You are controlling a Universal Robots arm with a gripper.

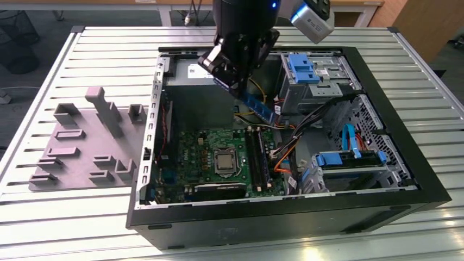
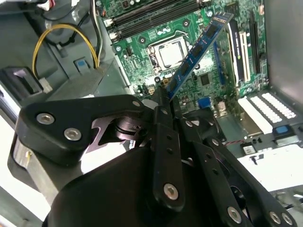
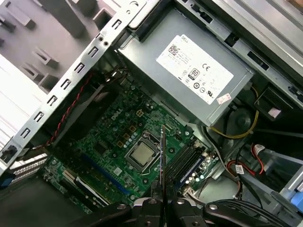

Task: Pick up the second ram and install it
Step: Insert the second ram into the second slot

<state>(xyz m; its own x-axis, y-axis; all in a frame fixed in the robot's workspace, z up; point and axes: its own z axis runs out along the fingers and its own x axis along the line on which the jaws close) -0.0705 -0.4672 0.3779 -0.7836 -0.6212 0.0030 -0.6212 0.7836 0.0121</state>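
The second ram (image 1: 259, 107) is a thin blue-green strip and my gripper (image 1: 236, 87) is shut on its upper end. It hangs tilted inside the open computer case, above the motherboard (image 1: 210, 149) and clear of the long black memory slots (image 1: 259, 157). In the second wrist view the ram (image 2: 196, 49) slants out from the gripper (image 2: 163, 97) over the board near the processor socket (image 2: 170, 52). The first wrist view has the ram (image 3: 162, 156) edge-on as a thin line rising from the gripper (image 3: 161, 201), beside the memory slots (image 3: 185, 163).
The black case wall (image 1: 290, 217) rings the work area. A silver power supply (image 3: 199, 71) sits at the back, blue drive bays (image 1: 308, 68) and bundled cables (image 1: 308, 128) on the exterior view's right. A grey fixture block (image 1: 87, 141) lies on the slatted table outside the case.
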